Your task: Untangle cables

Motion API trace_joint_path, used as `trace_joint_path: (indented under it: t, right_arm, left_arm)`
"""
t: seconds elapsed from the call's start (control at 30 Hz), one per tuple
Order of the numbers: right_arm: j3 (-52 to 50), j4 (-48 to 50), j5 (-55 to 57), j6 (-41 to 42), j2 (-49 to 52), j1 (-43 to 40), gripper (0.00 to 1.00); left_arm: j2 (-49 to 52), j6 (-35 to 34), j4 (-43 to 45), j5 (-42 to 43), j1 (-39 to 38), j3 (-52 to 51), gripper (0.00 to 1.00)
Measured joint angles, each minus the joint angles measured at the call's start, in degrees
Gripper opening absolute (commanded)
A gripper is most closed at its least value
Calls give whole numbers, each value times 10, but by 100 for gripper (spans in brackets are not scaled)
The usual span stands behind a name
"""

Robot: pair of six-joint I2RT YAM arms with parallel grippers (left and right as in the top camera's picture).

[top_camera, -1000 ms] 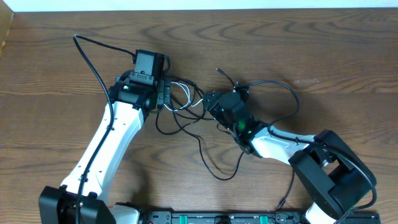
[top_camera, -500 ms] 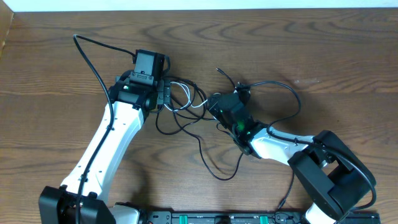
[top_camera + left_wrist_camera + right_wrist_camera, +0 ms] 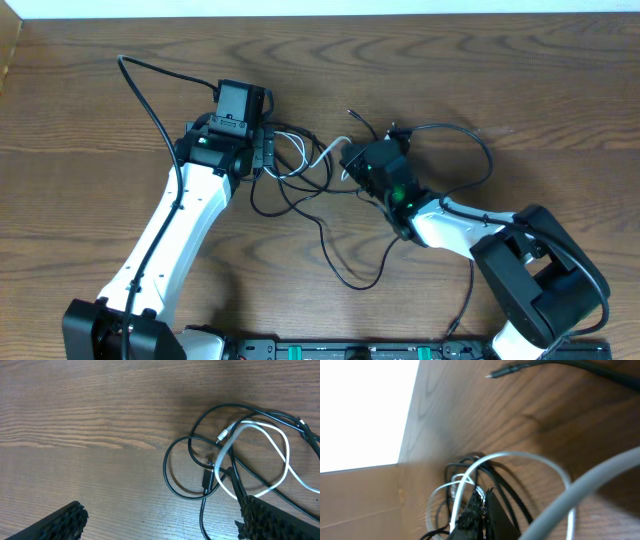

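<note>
A tangle of thin, flexible black and white cables (image 3: 300,178) is lying on the brown wood-grain tabletop (image 3: 520,80), near the middle of the overhead frame, between the ends of the two arms.

The left arm's fingers (image 3: 62,521) are standing spread as wide as they go and gripping nothing. In the left wrist view they are showing as two black ribbed pads at the lower corners, with bare wood between them. The knot is sitting in the right half of that frame. There a white cable (image 3: 280,460) is curving in a loop across a rounder loop of black cable (image 3: 172,482), and a small silver plug end (image 3: 223,436) is lying just above where they cross.

The right arm's fingers (image 3: 472,517) are pressing fully together at the bottom centre of the right wrist view. They are pinching the white cable, one strand of which is running straight into their tips while the rest is arching above them.

In the overhead frame, one black strand is sweeping out in a wide loop to the right of the right arm, and another is trailing down toward the lower centre.
</note>
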Motion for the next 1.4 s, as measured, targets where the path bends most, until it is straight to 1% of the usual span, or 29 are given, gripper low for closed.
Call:
trace_joint_path:
  t: [0.17,0.3,0.47,0.6,0.87,1.0,1.2,1.4]
  right_arm:
    - [0,3,-54,-11,0,-34,1]
    - [0,-2,-100,-47,-7,-77,1]
    - [0,-49,-136,-100,-61,-129,1]
    - [0,-83,-137,-132,-122,-159,1]
    - [0,-188,-86,-190,-237,-242,1]
    - [0,-244,-71,-218,-293,-313,1]
    - [0,-315,-61,-246,-365,-454,1]
    - [0,-368,-69,-279,-405,-597,1]
  left_arm:
    - [0,0,0,0,0,0,99]
    - [0,0,0,0,0,0,99]
    - [0,0,0,0,0,0,99]
    - [0,0,0,0,0,0,99]
    - [0,0,0,0,0,0,99]
    - [0,0,0,0,0,0,99]
    - [0,0,0,0,0,0,99]
    - [0,0,0,0,0,0,99]
